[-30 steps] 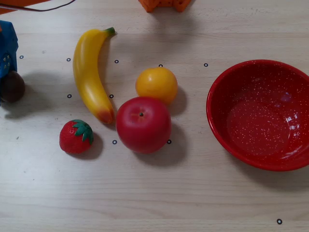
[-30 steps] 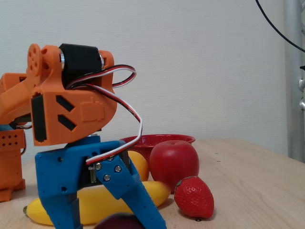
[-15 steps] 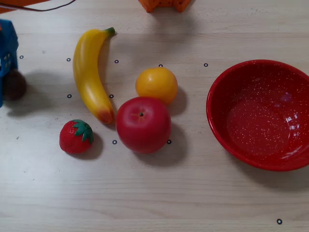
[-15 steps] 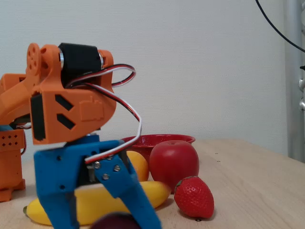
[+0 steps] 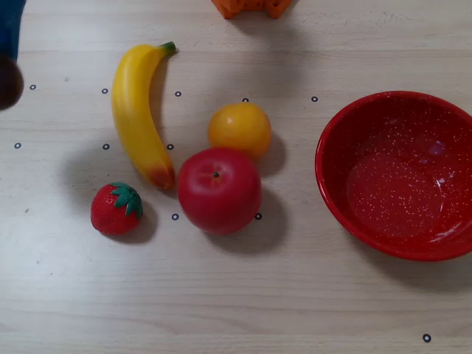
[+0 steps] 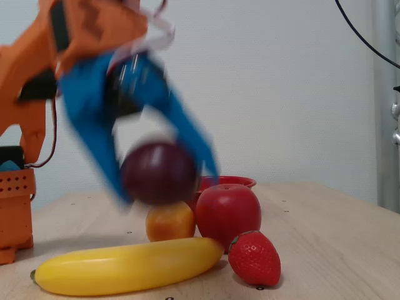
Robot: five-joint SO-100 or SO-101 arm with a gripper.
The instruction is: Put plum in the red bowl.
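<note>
Plum (image 6: 159, 173) sits clamped between the blue fingers of my tool (image 6: 164, 181), carried clear above the bench (image 6: 325, 250); motion blur in the fixed view, but both fingers flank it and it hangs in the air, so I read it as held. Overhead view shows only a dark sliver of it at the far left edge (image 5: 9, 81), blue of the tool just above. Red bowl (image 5: 335, 147) lies at the opposite, right side of that view, empty, mouth up. Between the two: banana (image 5: 136, 110), orange (image 5: 239, 129), apple (image 5: 218, 189), strawberry (image 5: 116, 209), strung along the crossing. My judgement: the carry runs left to right across the overhead view, high enough to clear the apple, before letting go over the bowl's centre.
</note>
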